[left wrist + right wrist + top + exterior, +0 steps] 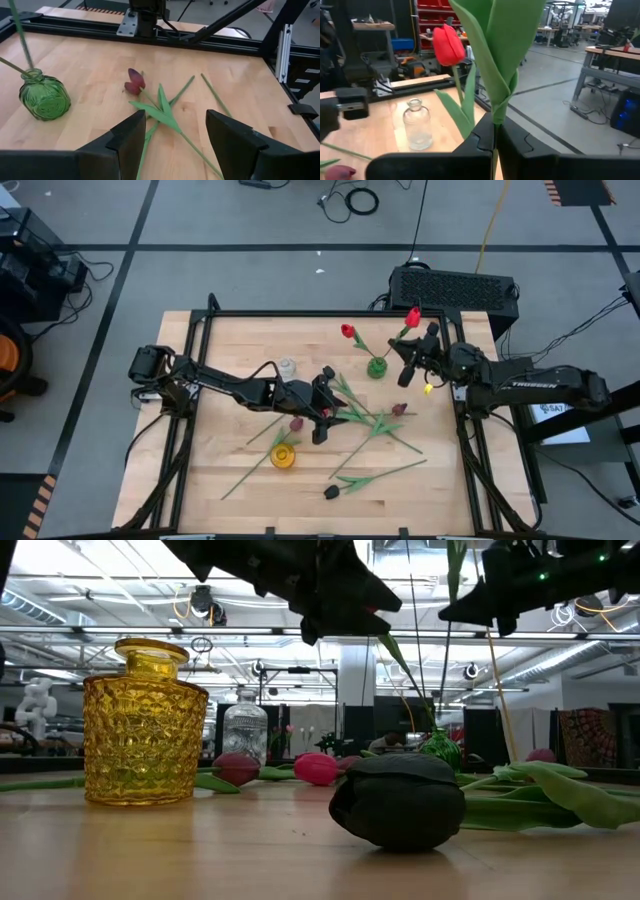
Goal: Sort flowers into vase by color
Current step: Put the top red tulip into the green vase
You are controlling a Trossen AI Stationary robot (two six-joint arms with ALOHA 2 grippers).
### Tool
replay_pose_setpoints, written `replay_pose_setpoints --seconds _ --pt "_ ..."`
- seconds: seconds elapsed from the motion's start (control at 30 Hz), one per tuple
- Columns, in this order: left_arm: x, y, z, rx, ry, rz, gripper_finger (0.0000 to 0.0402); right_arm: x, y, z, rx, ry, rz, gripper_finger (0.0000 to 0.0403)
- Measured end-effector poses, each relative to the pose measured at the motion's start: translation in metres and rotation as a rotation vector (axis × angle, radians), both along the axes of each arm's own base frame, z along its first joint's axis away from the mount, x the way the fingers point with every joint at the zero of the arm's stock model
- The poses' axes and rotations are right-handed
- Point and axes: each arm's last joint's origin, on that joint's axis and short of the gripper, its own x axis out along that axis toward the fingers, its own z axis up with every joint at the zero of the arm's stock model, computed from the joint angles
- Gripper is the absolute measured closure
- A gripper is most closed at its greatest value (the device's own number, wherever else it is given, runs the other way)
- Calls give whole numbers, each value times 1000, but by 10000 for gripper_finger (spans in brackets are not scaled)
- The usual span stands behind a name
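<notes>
Nearest the front edge of the pale wooden counter (200, 480) lies a near-black artificial tulip (332, 492) on its long green stem. Just behind it, left of middle, stands a squat yellow glass vase (283, 457), with a maroon tulip (296, 424) beside it. At the counter's middle the left hand (322, 420) hovers with fingers spread and empty above crossed stems. Toward the back edge, a round green glass vase (377, 367) holds a red tulip (347, 332). The right hand (407, 370) there is clenched on the stem of another red tulip (413, 317). A clear glass bottle (287, 367) stands left of it.
</notes>
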Motion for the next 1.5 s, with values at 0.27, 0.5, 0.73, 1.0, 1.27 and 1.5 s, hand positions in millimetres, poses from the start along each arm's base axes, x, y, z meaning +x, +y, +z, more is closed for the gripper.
replay_pose_setpoints --seconds 0.27,0.5,0.73,1.0,1.27,1.5 --pt "0 -1 0 5 0 -6 187 -2 -5 -8 5 14 -34 402" --pt "0 -1 0 5 0 -6 187 -3 -8 -12 19 -24 -29 402" --pt "0 -1 0 5 0 -5 187 -3 -8 -13 63 -39 -36 402" --pt "0 -1 0 4 0 -5 187 -4 -9 -15 102 -43 -74 389" --pt "0 -1 0 4 0 -5 187 1 -16 -23 155 -18 -115 368" --pt "0 -1 -1 6 6 -6 187 5 -20 -30 193 4 -139 305"
